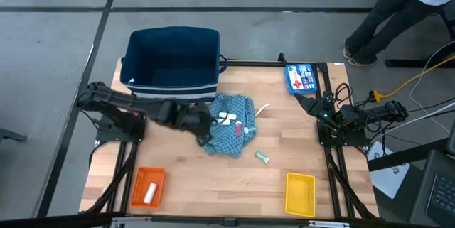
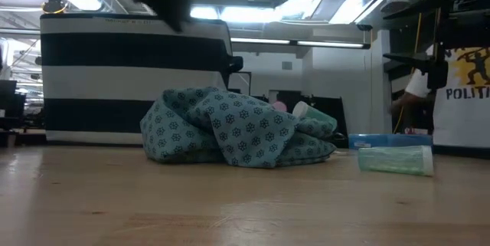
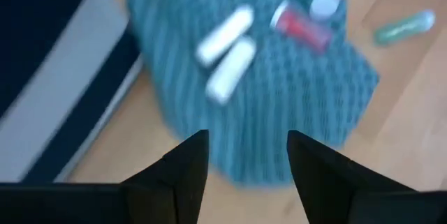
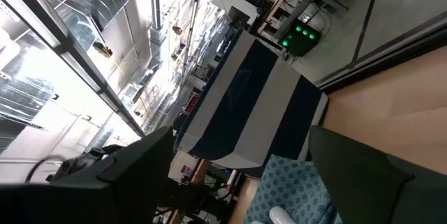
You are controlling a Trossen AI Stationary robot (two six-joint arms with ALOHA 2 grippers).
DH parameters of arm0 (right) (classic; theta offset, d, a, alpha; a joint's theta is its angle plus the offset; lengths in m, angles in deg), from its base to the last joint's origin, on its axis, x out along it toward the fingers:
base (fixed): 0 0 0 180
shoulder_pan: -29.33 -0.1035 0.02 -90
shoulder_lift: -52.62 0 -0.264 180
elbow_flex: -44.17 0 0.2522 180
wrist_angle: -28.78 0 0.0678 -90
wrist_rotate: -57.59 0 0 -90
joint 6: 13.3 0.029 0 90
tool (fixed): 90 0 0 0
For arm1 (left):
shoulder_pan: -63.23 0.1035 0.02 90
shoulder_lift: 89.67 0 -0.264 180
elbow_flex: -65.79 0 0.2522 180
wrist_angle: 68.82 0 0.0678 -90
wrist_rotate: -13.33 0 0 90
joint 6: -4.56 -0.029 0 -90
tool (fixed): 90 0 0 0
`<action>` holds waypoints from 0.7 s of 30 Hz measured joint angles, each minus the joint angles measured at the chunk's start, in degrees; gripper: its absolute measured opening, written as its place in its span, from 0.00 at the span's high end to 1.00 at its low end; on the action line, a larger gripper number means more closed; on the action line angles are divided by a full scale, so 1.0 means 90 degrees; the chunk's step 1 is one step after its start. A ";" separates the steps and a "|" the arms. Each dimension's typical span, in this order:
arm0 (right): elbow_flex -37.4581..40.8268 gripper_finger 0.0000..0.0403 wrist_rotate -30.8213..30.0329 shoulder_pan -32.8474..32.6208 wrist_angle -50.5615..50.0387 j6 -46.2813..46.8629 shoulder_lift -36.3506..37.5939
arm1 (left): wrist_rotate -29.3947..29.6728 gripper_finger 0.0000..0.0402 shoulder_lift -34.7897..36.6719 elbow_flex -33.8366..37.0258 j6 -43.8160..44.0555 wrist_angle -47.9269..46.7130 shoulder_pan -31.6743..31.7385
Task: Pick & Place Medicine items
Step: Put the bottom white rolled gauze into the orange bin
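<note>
Only readable writing: "POLIT" on person's shirt (image 2: 465,93), beyond table.

Bench (image 1: 213,185): light wood top, framed by black rails.
Bin (image 1: 173,61): dark blue fabric with pale stripes, open top, at the far edge of the bench, left of centre.
Cloth (image 1: 229,146): teal, flower pattern, crumpled near the bench centre, just in front of the bin.
Box (image 1: 301,78): flat, blue, red cross on top, at the far right corner.
Orange tray (image 1: 147,187): near left corner.
Yellow tray (image 1: 300,193): near right corner.
Person (image 1: 398,4): standing on the floor beyond the far right corner.
</note>
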 joint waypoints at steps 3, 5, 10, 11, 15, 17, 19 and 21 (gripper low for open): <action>0.0000 0.17 0.0000 0.0001 0.0002 -0.0016 0.0000 | -0.0502 0.52 -0.0208 0.0000 -0.0890 0.0619 0.0544; 0.0000 0.17 0.0000 0.0001 0.0002 -0.0020 0.0000 | -0.0953 0.52 -0.0385 0.0000 -0.1342 0.0970 0.0808; 0.0000 0.17 0.0005 -0.0001 0.0001 -0.0160 0.0000 | -0.1564 0.50 -0.0951 0.0000 -0.2206 0.1252 0.1149; 0.0000 0.17 0.0002 0.0001 0.0002 -0.0174 0.0000 | -0.1645 0.48 -0.1063 0.0000 -0.2349 0.1238 0.1172; 0.0000 0.17 0.0019 -0.0001 0.0002 -0.0183 0.0000 | -0.1734 0.43 -0.1455 0.0000 -0.2878 0.1244 0.1202; 0.0000 0.17 0.0020 0.0000 0.0002 -0.0186 0.0000 | -0.1670 0.41 -0.1605 0.0000 -0.3082 0.1248 0.1195; 0.0000 0.17 0.0020 -0.0001 0.0002 -0.0186 0.0000 | -0.1630 0.40 -0.1736 0.0000 -0.3227 0.1247 0.1195; 0.0000 0.17 0.0019 0.0001 0.0002 -0.0186 0.0000 | -0.1604 0.40 -0.1853 0.0000 -0.3298 0.1243 0.1195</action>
